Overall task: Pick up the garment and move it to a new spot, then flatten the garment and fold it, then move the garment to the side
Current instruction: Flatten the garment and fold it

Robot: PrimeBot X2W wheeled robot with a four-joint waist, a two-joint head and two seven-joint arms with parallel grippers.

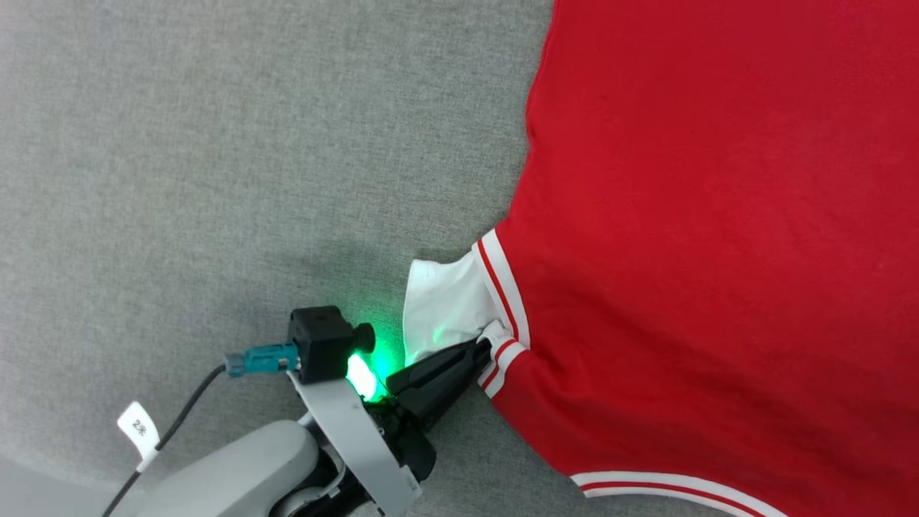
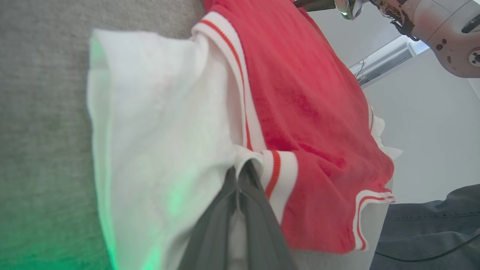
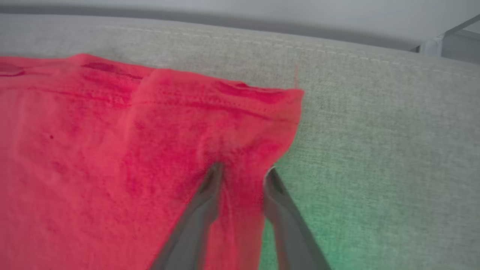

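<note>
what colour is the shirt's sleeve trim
The sleeve trim is white with a red stripe; left wrist view.

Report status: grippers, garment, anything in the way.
Left gripper shut on garment at striped cuff. Right gripper open, astride red hem corner. Garment lies on grey upholstery. Nothing seen in the way.

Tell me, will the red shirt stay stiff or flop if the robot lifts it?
Probably floppy: the shirt bunches into soft folds where the left gripper pinches its sleeve trim. Likely light too, since its thin cloth wrinkles at the right gripper.

Grey woven surface (image 1: 215, 143), pale wall (image 3: 240, 5) behind it.
</note>
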